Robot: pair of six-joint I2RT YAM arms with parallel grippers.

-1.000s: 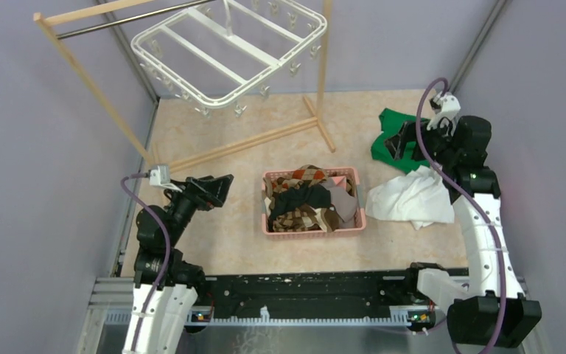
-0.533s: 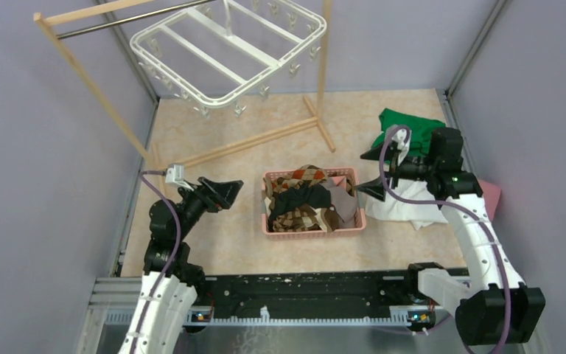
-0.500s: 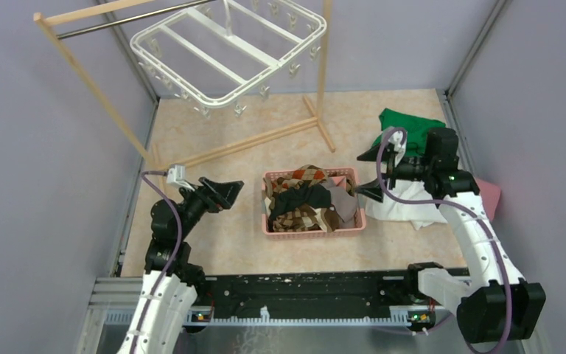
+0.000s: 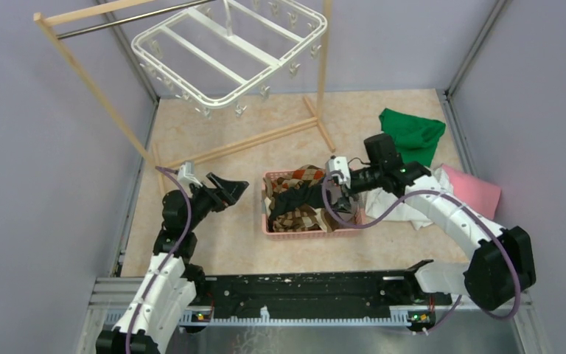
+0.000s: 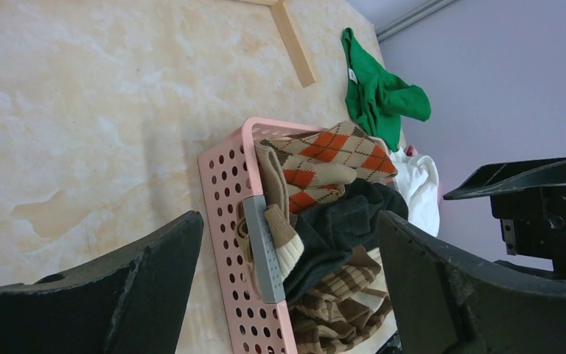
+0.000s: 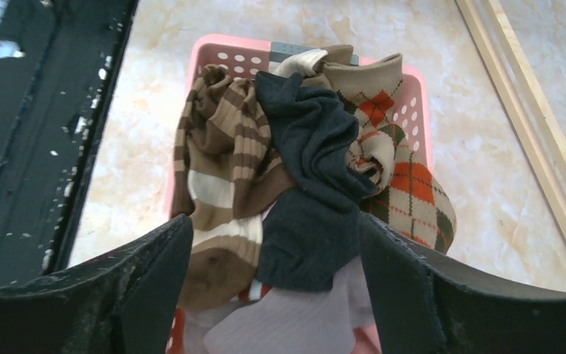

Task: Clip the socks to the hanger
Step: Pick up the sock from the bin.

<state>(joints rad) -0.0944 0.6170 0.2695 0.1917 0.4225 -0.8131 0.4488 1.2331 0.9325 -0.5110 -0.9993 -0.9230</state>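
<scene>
The socks (image 4: pixel 306 199) lie heaped in a pink basket (image 4: pixel 313 231) mid-floor: a black one (image 6: pixel 309 184), a brown striped one (image 6: pixel 217 169), an orange argyle one (image 6: pixel 405 184) and a pale grey one (image 6: pixel 302 317). My right gripper (image 4: pixel 341 206) hangs open just over the basket's right end, its jaws either side of the black and striped socks (image 6: pixel 274 221), holding nothing. Left of the basket my left gripper (image 4: pixel 230 190) stands open, aimed at the basket's side (image 5: pixel 289 225), apart from it. The white hanger (image 4: pixel 228 51) hangs at the back, its clips bare.
A wooden rack (image 4: pixel 88 81) with floor bars (image 4: pixel 258 140) carries the hanger at the back left. A green cloth (image 4: pixel 411 133), a white cloth (image 4: pixel 405 210) and a pink cloth (image 4: pixel 473 190) lie right of the basket. Pale lavender walls close in both sides.
My right arm has swung left from over the green cloth to over the basket and dropped toward the socks. My left gripper has edged right toward the basket.
</scene>
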